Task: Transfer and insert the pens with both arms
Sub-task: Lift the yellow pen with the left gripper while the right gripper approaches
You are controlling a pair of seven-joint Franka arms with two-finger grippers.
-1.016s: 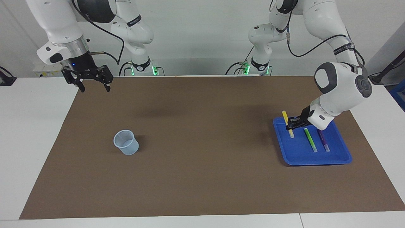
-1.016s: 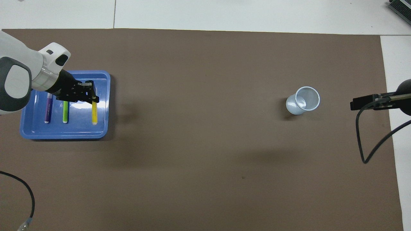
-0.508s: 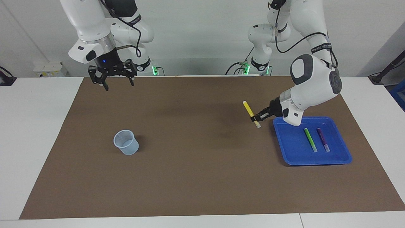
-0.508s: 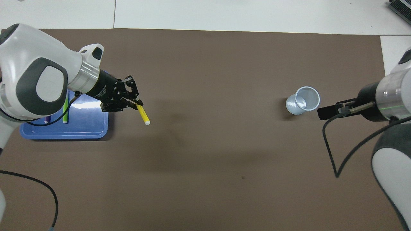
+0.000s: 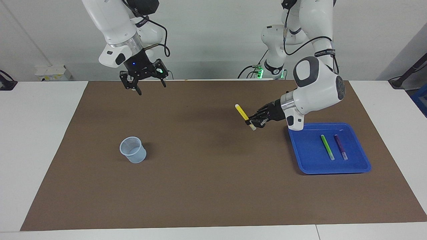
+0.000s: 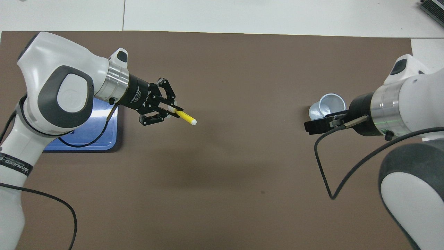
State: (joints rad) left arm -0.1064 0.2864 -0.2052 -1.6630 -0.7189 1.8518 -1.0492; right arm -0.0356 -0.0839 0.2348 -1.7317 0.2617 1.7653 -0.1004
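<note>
Holding the yellow pen [image 5: 243, 115] in my left gripper [image 5: 252, 122], fingers clamped on its lower part, pen tilted, up in the air over bare mat between the blue tray [image 5: 362, 168] and table centre. Green pen [image 5: 327, 147] & purple pen [image 5: 341, 147] lie side by side in the tray, untouched. My right gripper [image 5: 150, 85] hangs high over the mat near the pale cup, jaws wide apart, nothing in them. Pale cup [image 5: 133, 154] stands upright toward the right arm's end, no pens in it. Progress, as I judge it: pen 1 lifted only; handover + insert not done, 2 more pens to go.
</note>
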